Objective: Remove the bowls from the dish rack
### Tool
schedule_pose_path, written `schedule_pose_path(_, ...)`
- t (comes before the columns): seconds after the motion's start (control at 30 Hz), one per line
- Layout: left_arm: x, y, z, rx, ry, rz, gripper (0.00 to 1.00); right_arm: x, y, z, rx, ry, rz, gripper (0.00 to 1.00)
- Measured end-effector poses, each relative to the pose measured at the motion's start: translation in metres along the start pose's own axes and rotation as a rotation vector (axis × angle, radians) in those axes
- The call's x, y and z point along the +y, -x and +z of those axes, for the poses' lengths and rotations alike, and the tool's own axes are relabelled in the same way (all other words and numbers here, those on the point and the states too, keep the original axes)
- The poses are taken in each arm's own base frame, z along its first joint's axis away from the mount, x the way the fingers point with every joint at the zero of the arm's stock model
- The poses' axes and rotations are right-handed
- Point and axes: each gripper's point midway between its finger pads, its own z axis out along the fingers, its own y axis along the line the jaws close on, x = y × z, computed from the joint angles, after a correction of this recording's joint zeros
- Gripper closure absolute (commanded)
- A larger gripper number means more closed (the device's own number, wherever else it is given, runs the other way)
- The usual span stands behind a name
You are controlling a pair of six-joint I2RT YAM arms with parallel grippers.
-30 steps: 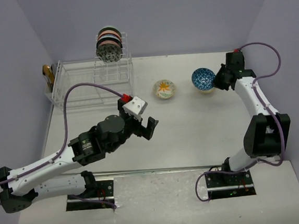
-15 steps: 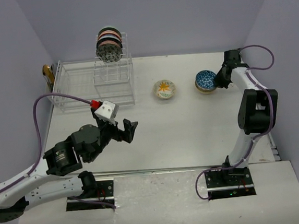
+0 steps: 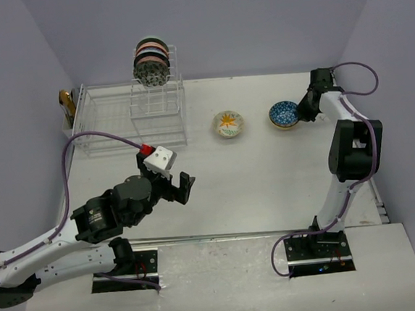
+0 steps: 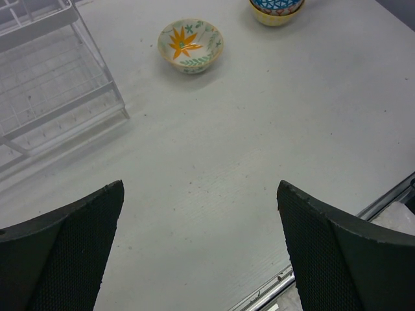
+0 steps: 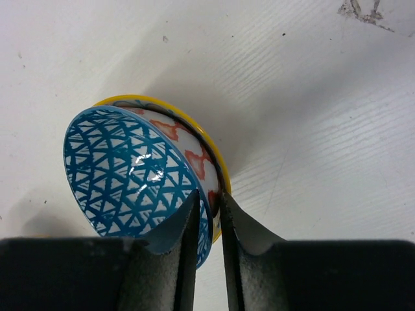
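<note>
right wrist: right claw opening around blue bowl rim, over yellow bowl
left wrist: left claw apart above surface
top external: dish rack upper left

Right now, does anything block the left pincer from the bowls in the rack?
Nothing visible does. Only bare table lies between the left pincer and the rack, whose tower holds the bowls; the flower bowl sits off to the right.
</note>
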Motion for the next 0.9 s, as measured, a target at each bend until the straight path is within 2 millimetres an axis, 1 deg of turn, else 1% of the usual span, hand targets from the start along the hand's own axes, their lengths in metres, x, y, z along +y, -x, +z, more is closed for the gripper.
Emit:
schedule_pose_path(0.03,0.000,0.000,0.000,0.000,-0.001,0.000,0.00,0.000,0.002,0.000,-0.005,0.003,0.001,0.75)
schedule_pose_path(0.1,-0.001,0.001,0.000,-0.003,-0.003,-0.001,0.00,0.001,0.003,0.000,-0.006,0.006,0.005,0.71)
schedule_pose_path(0.13,-0.001,0.001,0.000,-0.004,-0.004,-0.002,0.00,0.001,0.002,0.000,-0.005,0.008,0.005,0.66)
schedule_pose_path(0.23,-0.001,0.002,0.000,-0.007,-0.004,-0.005,0.00,0.002,0.002,0.000,-0.004,0.009,0.007,0.61)
schedule_pose_path(0.37,0.004,0.003,0.000,-0.014,0.028,-0.028,0.00,0.002,0.003,-0.002,-0.009,0.011,0.004,0.62)
schedule_pose_path(0.43,0.010,0.003,0.002,-0.017,0.074,-0.052,0.00,0.001,0.004,-0.007,-0.018,0.012,0.004,0.66)
schedule_pose_path(0.47,0.012,0.003,0.003,-0.019,0.099,-0.068,0.00,0.001,0.004,-0.011,-0.022,0.012,0.004,0.71)
schedule_pose_path(0.53,0.019,0.006,0.006,-0.020,0.163,-0.096,0.00,0.001,0.006,-0.020,-0.037,0.019,0.003,0.74)
schedule_pose_path(0.63,0.026,0.022,0.014,-0.039,0.242,-0.150,0.00,0.001,0.009,-0.030,-0.054,0.031,0.006,0.78)
schedule_pose_path(0.7,0.033,0.035,0.020,-0.055,0.285,-0.185,0.00,0.000,0.010,-0.030,-0.060,0.033,0.009,0.79)
schedule_pose_path(0.77,0.046,0.054,0.027,-0.082,0.332,-0.231,0.00,-0.005,0.004,-0.026,-0.050,0.026,0.011,0.79)
schedule_pose_path(0.83,0.066,0.074,0.035,-0.109,0.379,-0.282,0.00,-0.011,-0.004,-0.023,-0.034,0.018,0.014,0.79)
schedule_pose_path(0.9,0.085,0.098,0.047,-0.138,0.413,-0.335,0.00,-0.014,-0.009,-0.027,-0.028,0.020,0.015,0.79)
